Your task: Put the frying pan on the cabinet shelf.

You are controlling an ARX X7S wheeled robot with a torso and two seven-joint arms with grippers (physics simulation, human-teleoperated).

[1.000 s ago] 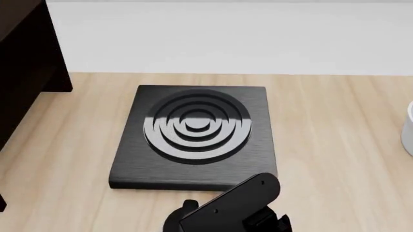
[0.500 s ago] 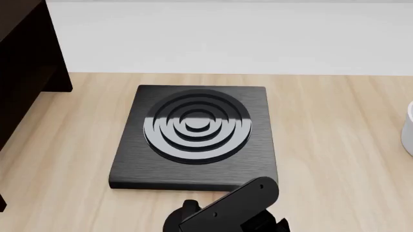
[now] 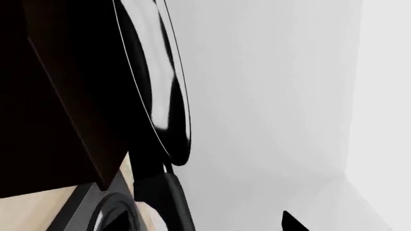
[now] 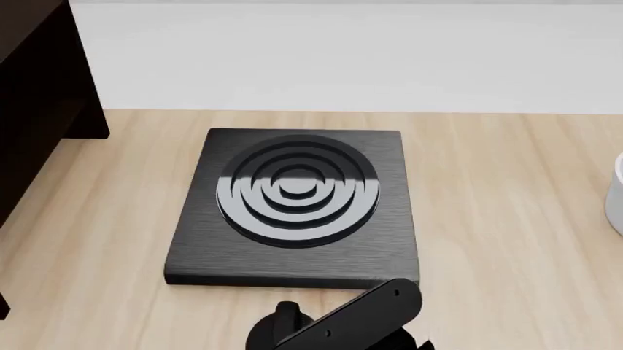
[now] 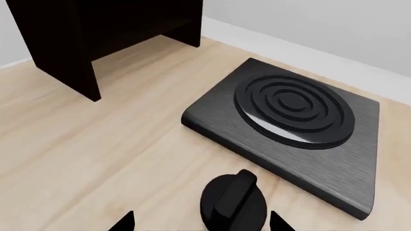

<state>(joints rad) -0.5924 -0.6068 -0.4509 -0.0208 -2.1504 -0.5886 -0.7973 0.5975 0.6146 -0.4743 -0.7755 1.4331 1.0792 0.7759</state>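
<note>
In the left wrist view the frying pan (image 3: 168, 82) shows edge-on, its black underside against a dark board of the cabinet shelf (image 3: 57, 96). Its long black handle (image 3: 168, 202) runs back toward the camera. My left gripper (image 3: 205, 226) looks open: one fingertip (image 3: 290, 224) stands well clear of the handle, and the other is hidden. The cabinet also shows at the left of the head view (image 4: 39, 95) and in the right wrist view (image 5: 64, 38). My right gripper (image 5: 199, 224) is open and empty, low over the wooden table.
A square black burner plate (image 4: 292, 204) with concentric rings lies mid-table and also shows in the right wrist view (image 5: 289, 125). A black knob (image 5: 234, 202) sits in front of it, between my right fingertips. A white bowl (image 4: 615, 197) is at the right edge.
In the head view my right arm has drawn back toward the near edge of the table. Nothing else has moved.
</note>
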